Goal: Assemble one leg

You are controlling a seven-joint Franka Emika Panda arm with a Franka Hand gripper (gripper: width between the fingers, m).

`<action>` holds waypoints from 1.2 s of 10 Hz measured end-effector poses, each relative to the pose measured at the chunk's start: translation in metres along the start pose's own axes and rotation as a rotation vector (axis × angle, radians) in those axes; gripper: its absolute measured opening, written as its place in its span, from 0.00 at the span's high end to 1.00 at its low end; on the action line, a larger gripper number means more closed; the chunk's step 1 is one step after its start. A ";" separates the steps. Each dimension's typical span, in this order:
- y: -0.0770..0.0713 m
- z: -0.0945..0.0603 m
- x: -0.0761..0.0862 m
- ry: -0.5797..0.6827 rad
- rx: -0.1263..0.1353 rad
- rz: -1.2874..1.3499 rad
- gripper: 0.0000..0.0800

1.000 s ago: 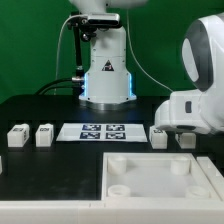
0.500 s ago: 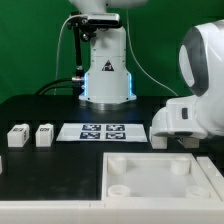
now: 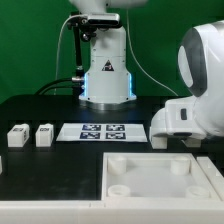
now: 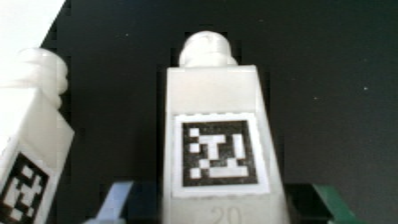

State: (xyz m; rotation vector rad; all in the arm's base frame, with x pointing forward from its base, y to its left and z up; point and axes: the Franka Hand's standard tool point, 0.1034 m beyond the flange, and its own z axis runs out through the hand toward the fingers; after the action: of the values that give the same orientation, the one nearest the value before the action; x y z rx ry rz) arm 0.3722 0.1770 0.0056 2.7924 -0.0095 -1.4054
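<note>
In the wrist view a white leg [image 4: 217, 120] with a black-and-white tag on its upper face lies on the black table, its rounded peg pointing away. My gripper [image 4: 228, 202] is half open and closing. Its fingers [image 4: 121, 198] stand on either side of the leg's near end, close against its sides. A second leg [image 4: 32, 130] lies beside it. In the exterior view the arm's white wrist housing [image 3: 185, 115] is low at the right and hides the gripper. Two more legs [image 3: 17, 135] [image 3: 44, 134] lie at the left.
The marker board [image 3: 100, 131] lies in the middle of the table. The large white tray-like part [image 3: 160, 178] with round corner sockets lies in front of it. The robot base [image 3: 106, 75] stands at the back.
The arm's wrist has come down and shifted only slightly toward the exterior view's left, partly covering the two legs at the right. It has barely moved in the last half second.
</note>
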 end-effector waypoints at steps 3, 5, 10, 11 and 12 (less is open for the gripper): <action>0.000 0.000 0.000 0.000 0.000 0.000 0.64; 0.000 0.000 0.000 0.000 0.000 0.000 0.64; 0.058 -0.074 -0.021 0.085 0.049 -0.058 0.63; 0.072 -0.089 -0.032 0.074 0.060 -0.056 0.63; 0.080 -0.107 -0.046 0.078 0.065 -0.042 0.63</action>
State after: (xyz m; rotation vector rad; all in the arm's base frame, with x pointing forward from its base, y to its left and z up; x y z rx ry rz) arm 0.4310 0.0983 0.1079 2.9147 0.0048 -1.3277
